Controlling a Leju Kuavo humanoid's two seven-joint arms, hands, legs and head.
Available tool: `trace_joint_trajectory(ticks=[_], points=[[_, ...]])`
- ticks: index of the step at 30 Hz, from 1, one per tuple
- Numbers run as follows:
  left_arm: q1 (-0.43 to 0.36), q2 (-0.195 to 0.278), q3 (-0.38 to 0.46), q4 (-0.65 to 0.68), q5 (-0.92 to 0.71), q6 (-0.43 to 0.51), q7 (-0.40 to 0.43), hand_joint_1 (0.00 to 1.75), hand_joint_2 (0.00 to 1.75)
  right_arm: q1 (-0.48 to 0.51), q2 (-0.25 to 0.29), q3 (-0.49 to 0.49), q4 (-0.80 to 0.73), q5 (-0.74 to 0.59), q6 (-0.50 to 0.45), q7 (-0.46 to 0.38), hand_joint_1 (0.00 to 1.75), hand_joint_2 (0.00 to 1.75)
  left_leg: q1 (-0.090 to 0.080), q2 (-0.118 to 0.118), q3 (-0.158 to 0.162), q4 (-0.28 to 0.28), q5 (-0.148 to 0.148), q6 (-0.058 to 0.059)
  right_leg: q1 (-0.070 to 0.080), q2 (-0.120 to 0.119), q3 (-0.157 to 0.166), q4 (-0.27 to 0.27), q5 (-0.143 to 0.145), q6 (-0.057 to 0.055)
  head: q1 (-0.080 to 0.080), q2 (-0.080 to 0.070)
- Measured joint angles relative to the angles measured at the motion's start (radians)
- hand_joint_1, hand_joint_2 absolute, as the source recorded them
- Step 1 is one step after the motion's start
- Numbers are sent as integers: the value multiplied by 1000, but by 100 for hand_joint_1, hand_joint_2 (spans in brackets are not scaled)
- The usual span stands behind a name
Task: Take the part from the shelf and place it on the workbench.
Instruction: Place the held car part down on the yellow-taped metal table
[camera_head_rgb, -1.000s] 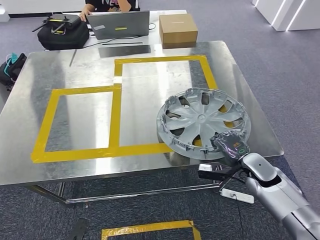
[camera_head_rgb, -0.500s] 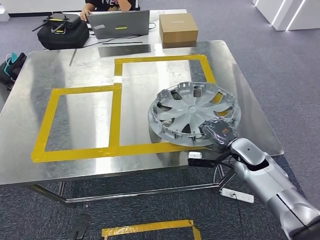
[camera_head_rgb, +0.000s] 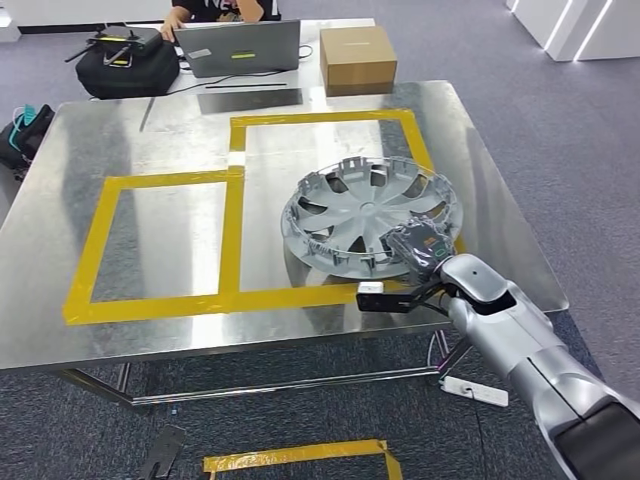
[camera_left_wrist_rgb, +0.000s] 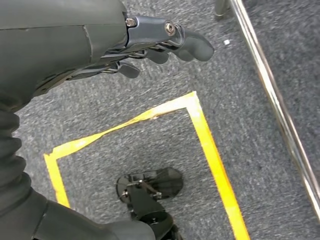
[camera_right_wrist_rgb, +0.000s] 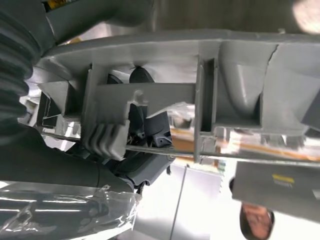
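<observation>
The part is a grey plastic wheel cover (camera_head_rgb: 370, 215), dished side up with clips round its rim. My right hand (camera_head_rgb: 416, 248) grips its near right rim and carries it low over the steel workbench (camera_head_rgb: 166, 240), above the right-hand square of yellow tape (camera_head_rgb: 234, 200). In the right wrist view the cover's ribbed underside (camera_right_wrist_rgb: 211, 85) spans the picture, with my dark fingers (camera_right_wrist_rgb: 151, 127) hooked behind the rim. My left hand (camera_left_wrist_rgb: 162, 42) hangs beside the bench over the carpet, fingers loosely apart and holding nothing.
Behind the bench a second table carries a grey laptop (camera_head_rgb: 234, 48), a cardboard box (camera_head_rgb: 358, 58) and a black bag (camera_head_rgb: 124, 62); a person sits at it. Yellow tape (camera_head_rgb: 298, 456) marks the carpet below the bench's front edge. A white power strip (camera_head_rgb: 474, 392) lies there.
My right arm has carried the wheel cover left and further in over the bench, from the front right corner toward the right taped square. Nothing else on the bench moved.
</observation>
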Motion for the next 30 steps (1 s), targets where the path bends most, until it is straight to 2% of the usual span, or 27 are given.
trace_joint_trajectory(ticks=[12,19,26,30], points=[[-1,0,-21,0,10,-3,-17,0,175,-40,7,-37,164,-49,56,44,175,175,0,-1,0,0,1,1,0,-1,-3,0,0,0,0,0],[-1,0,-25,0,11,-5,-17,0,175,-43,9,-55,194,-59,55,52,175,175,0,-1,0,0,1,1,0,-1,-1,0,0,0,0,0],[0,0,-30,0,20,-5,-17,0,175,-33,33,-62,189,-61,-10,-18,175,175,0,0,0,0,1,0,0,0,0,0,0,0,0,0],[1,0,-36,0,25,-5,-17,0,175,-17,50,-60,148,-57,-15,-54,175,175,0,0,0,0,1,0,0,1,-1,1,0,0,0,0]])
